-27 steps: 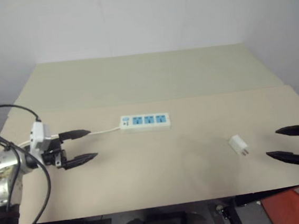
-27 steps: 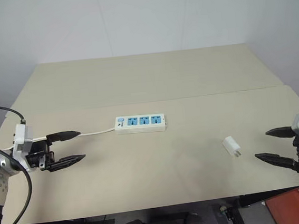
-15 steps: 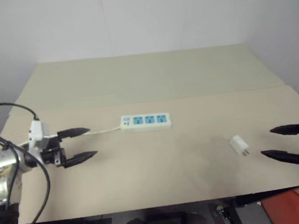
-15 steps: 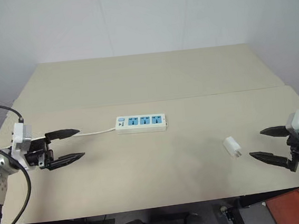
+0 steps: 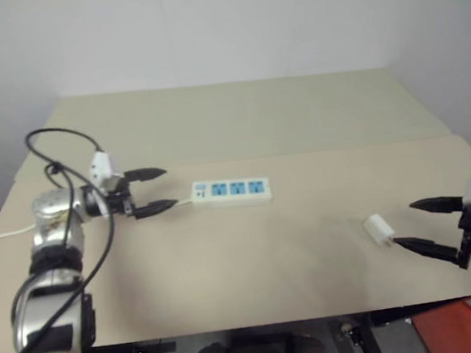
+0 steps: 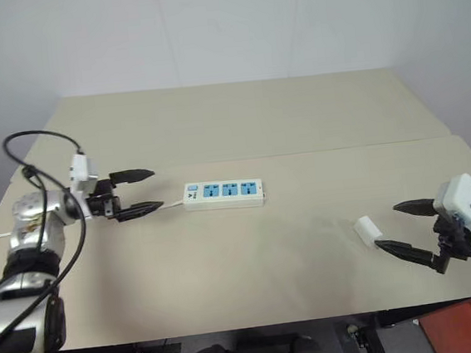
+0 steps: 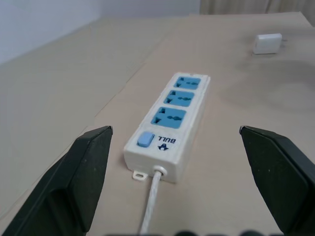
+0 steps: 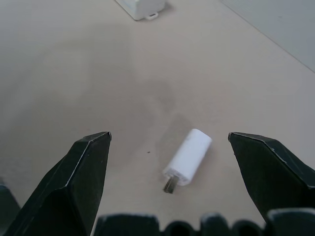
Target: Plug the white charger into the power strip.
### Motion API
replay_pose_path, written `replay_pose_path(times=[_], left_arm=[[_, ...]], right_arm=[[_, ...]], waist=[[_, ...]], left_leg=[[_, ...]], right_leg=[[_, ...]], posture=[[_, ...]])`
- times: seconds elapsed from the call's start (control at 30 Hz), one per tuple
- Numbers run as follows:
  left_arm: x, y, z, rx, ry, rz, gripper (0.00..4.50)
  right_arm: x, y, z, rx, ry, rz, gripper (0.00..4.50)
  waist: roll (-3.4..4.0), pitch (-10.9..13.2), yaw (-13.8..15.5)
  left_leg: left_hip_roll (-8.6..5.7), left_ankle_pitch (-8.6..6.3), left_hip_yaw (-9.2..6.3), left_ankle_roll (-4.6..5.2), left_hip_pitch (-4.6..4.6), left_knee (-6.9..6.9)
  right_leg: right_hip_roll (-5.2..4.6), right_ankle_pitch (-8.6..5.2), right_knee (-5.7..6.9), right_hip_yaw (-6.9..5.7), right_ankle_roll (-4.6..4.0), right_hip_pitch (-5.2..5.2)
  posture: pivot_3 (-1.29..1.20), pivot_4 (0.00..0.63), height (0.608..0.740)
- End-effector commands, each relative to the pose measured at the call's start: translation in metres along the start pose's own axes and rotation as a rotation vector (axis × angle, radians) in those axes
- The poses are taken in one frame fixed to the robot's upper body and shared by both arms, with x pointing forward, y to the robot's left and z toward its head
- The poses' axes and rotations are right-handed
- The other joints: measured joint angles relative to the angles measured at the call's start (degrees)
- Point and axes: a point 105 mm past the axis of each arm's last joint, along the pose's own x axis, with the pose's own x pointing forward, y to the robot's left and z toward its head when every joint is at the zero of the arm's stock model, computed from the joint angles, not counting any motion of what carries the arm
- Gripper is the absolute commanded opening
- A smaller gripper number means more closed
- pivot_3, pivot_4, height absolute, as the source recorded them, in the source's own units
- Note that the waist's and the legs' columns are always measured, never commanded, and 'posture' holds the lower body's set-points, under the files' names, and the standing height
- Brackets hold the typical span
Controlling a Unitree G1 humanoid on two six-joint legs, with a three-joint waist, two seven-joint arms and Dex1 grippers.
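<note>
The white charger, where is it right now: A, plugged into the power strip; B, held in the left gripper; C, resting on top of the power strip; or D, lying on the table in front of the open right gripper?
D: the white charger lies on its side on the table, loose in front of and below the spread fingers of the right gripper, far from the power strip.
</note>
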Motion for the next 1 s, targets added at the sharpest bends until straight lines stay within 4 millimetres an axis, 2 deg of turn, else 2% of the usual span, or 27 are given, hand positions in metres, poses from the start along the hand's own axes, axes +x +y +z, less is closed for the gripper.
replay_pose_path(times=[0.03, 0.2, 0.33, 0.6, 0.93, 1.0], left_arm=[[0.011, 0.000, -0.005, 0.021, 0.063, -0.051, 4.49], [0.025, 0.007, -0.005, 0.082, 0.150, -0.045, 4.49], [0.028, 0.012, -0.010, 0.076, 0.206, -0.012, 4.49], [0.032, 0.007, -0.029, 0.033, 0.294, -0.017, 4.49], [0.040, 0.009, -0.043, -0.024, 0.338, 0.051, 4.49], [0.042, 0.009, -0.044, -0.040, 0.330, 0.054, 4.10]], right_arm=[[-0.013, 0.002, 0.018, -0.035, -0.044, -0.055, 4.50], [-0.015, 0.014, 0.033, -0.065, -0.069, -0.072, 4.50], [-0.013, 0.026, 0.051, -0.093, -0.108, -0.048, 4.50], [0.018, 0.047, 0.086, -0.141, -0.179, 0.069, 4.50], [0.046, 0.055, 0.096, -0.109, -0.208, 0.099, 4.50], [0.051, 0.059, 0.096, -0.103, -0.209, 0.111, 4.50]], waist=[[-0.08, 0.0, -0.2], [-0.30, 0.2, -0.1], [-0.30, 0.2, -0.1], [-0.36, 0.2, -0.1], [-0.44, 0.2, 0.1], [-0.44, 0.2, 0.0]], left_leg=[[0.01, -0.01, 0.00, 0.02, -0.03, 0.00], [0.12, -0.04, -0.06, 0.08, -0.08, 0.07], [0.15, -0.10, -0.08, 0.17, -0.09, 0.07], [0.17, -0.12, -0.09, 0.21, -0.08, 0.12], [0.12, -0.12, -0.09, 0.21, -0.33, 0.26], [0.12, -0.12, -0.09, 0.21, -0.32, 0.26]], right_leg=[[0.00, 0.00, -0.01, 0.00, 0.01, -0.02], [0.00, 0.01, 0.09, 0.00, 0.02, -0.07], [-0.02, 0.02, 0.05, 0.02, 0.04, -0.06], [-0.03, 0.04, 0.11, 0.03, 0.06, -0.08], [-0.05, 0.08, 0.06, -0.04, 0.12, -0.18], [-0.05, 0.08, 0.06, -0.03, 0.12, -0.18]], posture=[[0.00, 0.150, 0.740], [0.00, 0.150, 0.740], [0.00, 0.150, 0.740], [0.00, 0.150, 0.740], [0.00, 0.150, 0.740], [0.00, 0.150, 0.740]])
